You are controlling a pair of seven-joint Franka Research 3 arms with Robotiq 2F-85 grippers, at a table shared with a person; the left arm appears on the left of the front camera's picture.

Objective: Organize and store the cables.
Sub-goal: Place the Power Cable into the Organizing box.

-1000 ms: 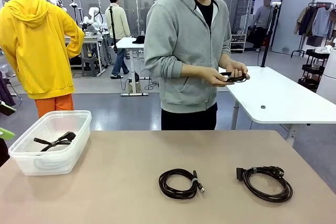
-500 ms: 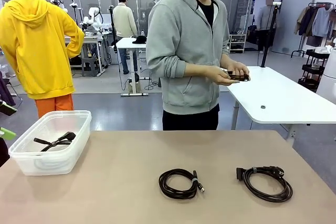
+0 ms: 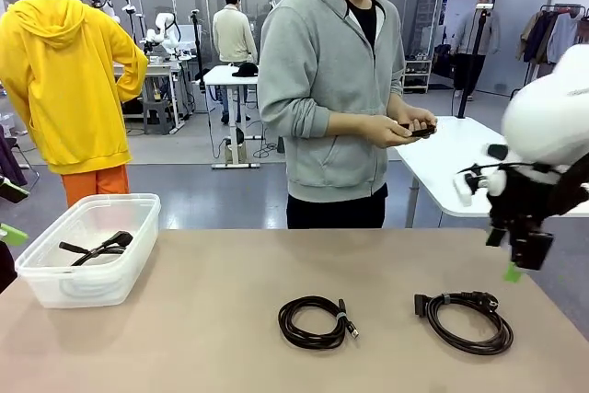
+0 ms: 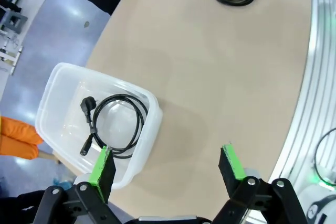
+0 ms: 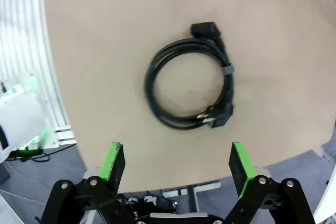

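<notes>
The table (image 3: 212, 273) carries the same spread as a second ago, and the person (image 3: 340, 89) stands at its far side, head down over both hands (image 3: 405, 128). Here's the news: the right arm (image 3: 552, 121) has swung in from the right edge of the front view, where a moment back there was nothing at all! It now hangs above the right end of the table, gripper pointing down.

Over on the left, the clear plastic bin (image 3: 83, 287) hasn't budged, with one cable (image 4: 118, 124) lying coiled on its floor. That one looks stored.

Two coils remain out on the bare tabletop, well apart from the bin: the middle coil (image 3: 316, 321) and the right coil (image 5: 191, 82), neither shifted.

The right gripper (image 5: 178, 163) has its jaws spread wide and empty, and the right coil sits squarely framed between the fingers below. I'd say the pick of that coil is the step just opening, descent not yet made.

The left gripper (image 4: 165, 161) hovers high near the bin, jaws wide too, holding nothing.

Smallest of all: the person holds a dark item (image 3: 419, 130), which read as a loop of black cord a second ago; now it is too compact to tell.
</notes>
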